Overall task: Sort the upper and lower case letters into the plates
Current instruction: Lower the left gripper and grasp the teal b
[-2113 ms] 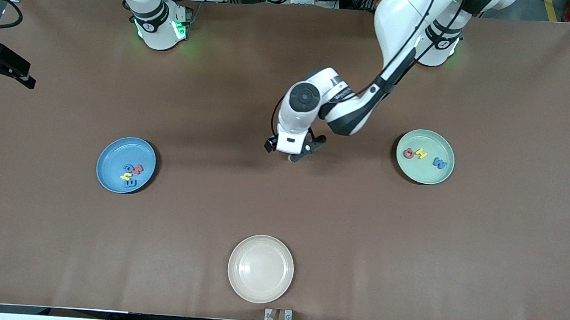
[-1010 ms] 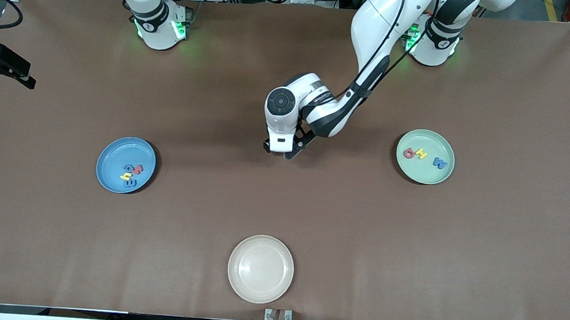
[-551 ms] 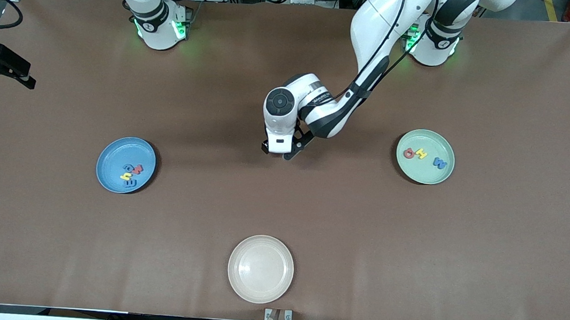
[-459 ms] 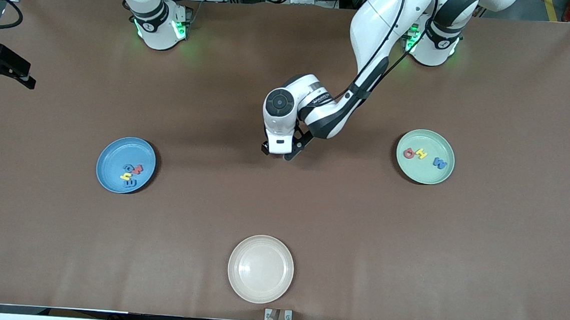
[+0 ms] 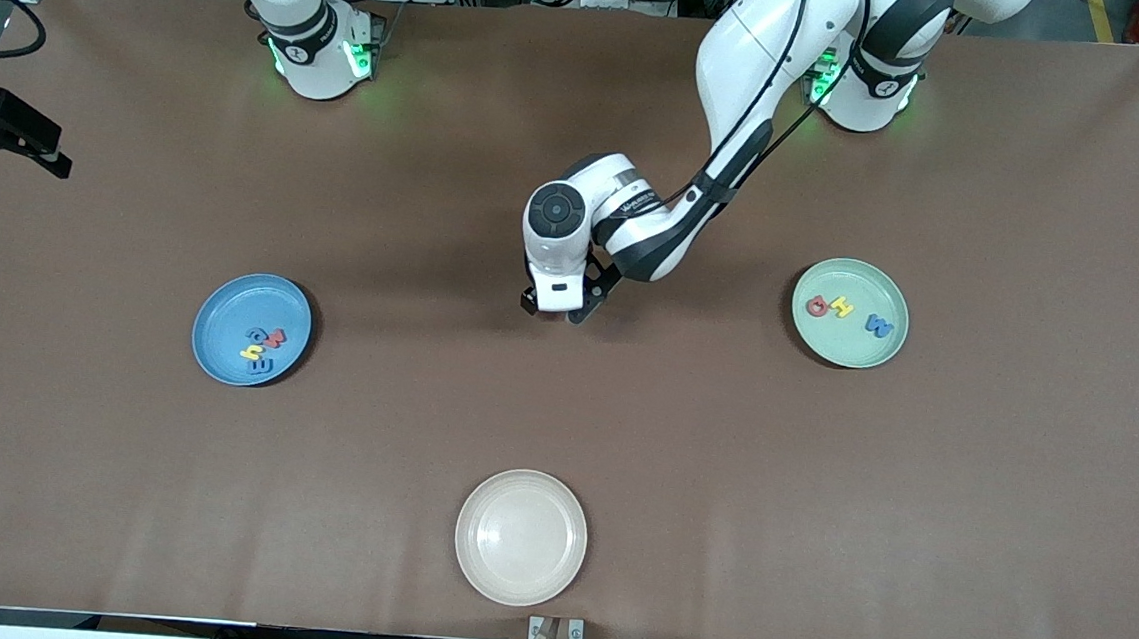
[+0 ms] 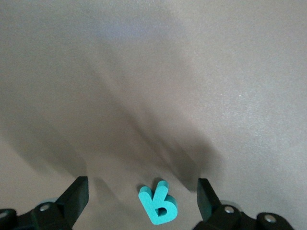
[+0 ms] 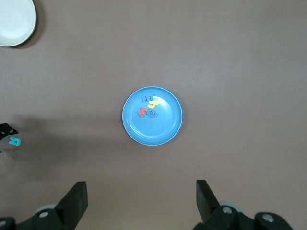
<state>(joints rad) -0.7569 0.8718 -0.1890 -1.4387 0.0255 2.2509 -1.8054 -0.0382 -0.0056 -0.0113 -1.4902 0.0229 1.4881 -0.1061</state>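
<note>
A teal letter (image 6: 158, 205) lies flat on the brown table between the fingers of my open left gripper (image 6: 142, 186), which touch nothing. In the front view that gripper (image 5: 554, 307) hangs low over the table's middle and hides the letter. The sky blue plate (image 5: 229, 308) toward the right arm's end holds several letters (image 5: 262, 348). The mint green plate (image 5: 853, 346) toward the left arm's end holds a red, a yellow and a blue letter (image 5: 843, 308). My right gripper (image 7: 141, 191) is open and empty, high above the blue plate (image 7: 165, 129).
A cream-white plate (image 5: 521, 537) sits near the table's front edge, nearer the camera than the left gripper. My black right gripper (image 5: 1, 131) juts in at the right arm's end of the table.
The left gripper has moved a little toward the right arm's end and now sits over the teal letter. The right arm and the plates have not moved.
</note>
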